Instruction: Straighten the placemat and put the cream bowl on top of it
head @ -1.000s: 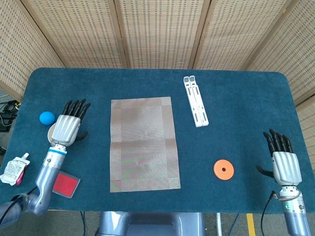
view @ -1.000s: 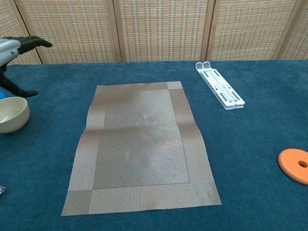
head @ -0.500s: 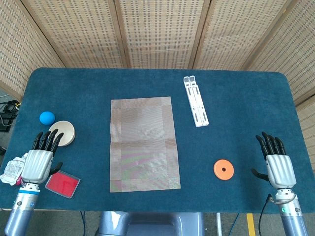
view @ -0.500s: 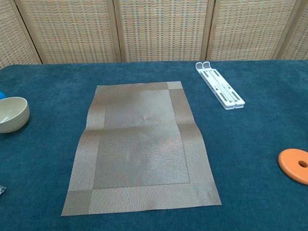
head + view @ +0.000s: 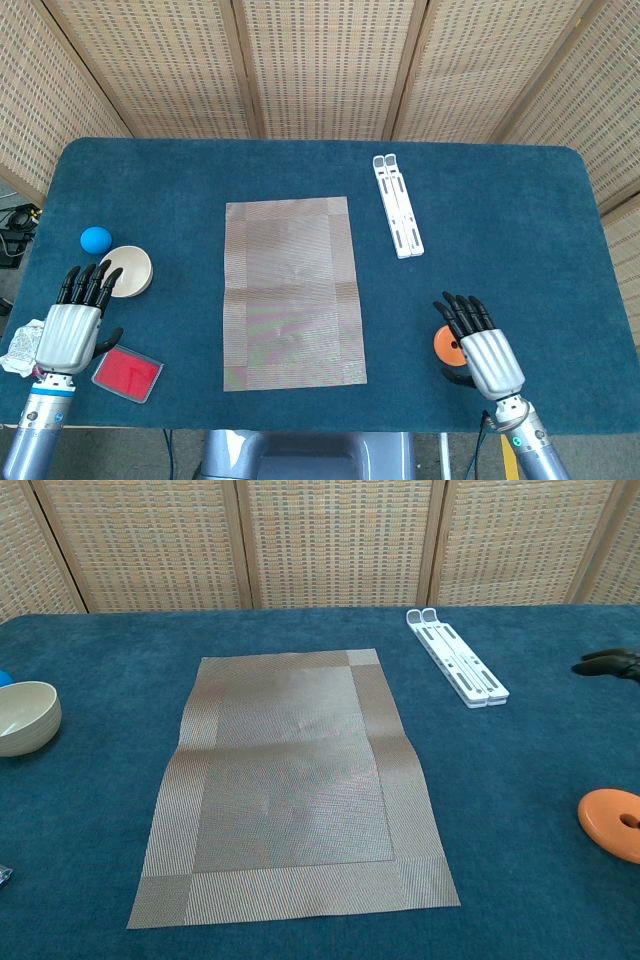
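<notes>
The woven grey-brown placemat [image 5: 292, 291] [image 5: 293, 783] lies lengthwise in the middle of the blue table, its far edge a little skewed and its surface slightly rippled. The cream bowl [image 5: 128, 270] [image 5: 24, 717] stands upright on the table left of the mat. My left hand [image 5: 70, 326] hovers near the front left edge, just in front of the bowl, fingers apart and empty. My right hand [image 5: 483, 350] is over the front right of the table, partly covering the orange disc [image 5: 444, 343], fingers spread and holding nothing; in the chest view only its fingertips [image 5: 608, 663] show.
A blue ball [image 5: 95, 239] lies behind the bowl. A red card [image 5: 127, 374] and a white pouch [image 5: 24, 345] sit near the front left edge. A white folding stand [image 5: 399, 205] [image 5: 457, 670] lies right of the mat. The orange disc [image 5: 612, 823] sits front right.
My left hand drew back from over the bowl to the front left edge. My right hand moved left from the table's right edge to above the orange disc. Mat and bowl stayed still.
</notes>
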Robot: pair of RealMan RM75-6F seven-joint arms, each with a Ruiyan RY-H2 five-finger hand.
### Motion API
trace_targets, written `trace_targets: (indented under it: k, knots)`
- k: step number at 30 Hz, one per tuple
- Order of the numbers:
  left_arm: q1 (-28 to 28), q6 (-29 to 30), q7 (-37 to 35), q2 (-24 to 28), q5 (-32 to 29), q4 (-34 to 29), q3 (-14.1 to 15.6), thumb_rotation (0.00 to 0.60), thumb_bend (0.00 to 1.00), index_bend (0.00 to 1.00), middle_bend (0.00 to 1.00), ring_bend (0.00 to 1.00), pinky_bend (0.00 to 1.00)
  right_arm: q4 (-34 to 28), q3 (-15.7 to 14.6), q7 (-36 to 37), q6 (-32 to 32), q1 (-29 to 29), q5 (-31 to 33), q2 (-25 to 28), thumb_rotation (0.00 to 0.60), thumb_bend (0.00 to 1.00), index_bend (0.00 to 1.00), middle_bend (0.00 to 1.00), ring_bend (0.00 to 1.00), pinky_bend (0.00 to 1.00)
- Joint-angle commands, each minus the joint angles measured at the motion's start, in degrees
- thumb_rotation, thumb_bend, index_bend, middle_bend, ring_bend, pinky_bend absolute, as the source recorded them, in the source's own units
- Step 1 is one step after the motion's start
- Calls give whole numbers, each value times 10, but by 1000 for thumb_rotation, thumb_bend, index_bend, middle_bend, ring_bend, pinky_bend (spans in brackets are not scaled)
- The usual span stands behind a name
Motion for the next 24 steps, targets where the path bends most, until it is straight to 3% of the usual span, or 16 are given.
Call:
trace_targets:
  k: [1, 16, 24]
  knots:
    - [1, -3, -3, 1, -1, 1, -3, 600, 236, 37, 0, 0, 0, -11, -4, -25, -22, 17, -13, -39, 600, 16, 0, 0, 0, 0]
    - [5, -24, -4, -1, -15, 8, -19, 600, 235, 36, 0, 0, 0, 48, 1, -39, -111, 51, 58, -194, 600, 12, 12, 0, 0, 0]
    - [8, -29, -8, 0, -15, 8, -24, 600, 236, 36, 0, 0, 0, 81, 4, -42, -112, 54, 73, -223, 600, 28, 12, 0, 0, 0]
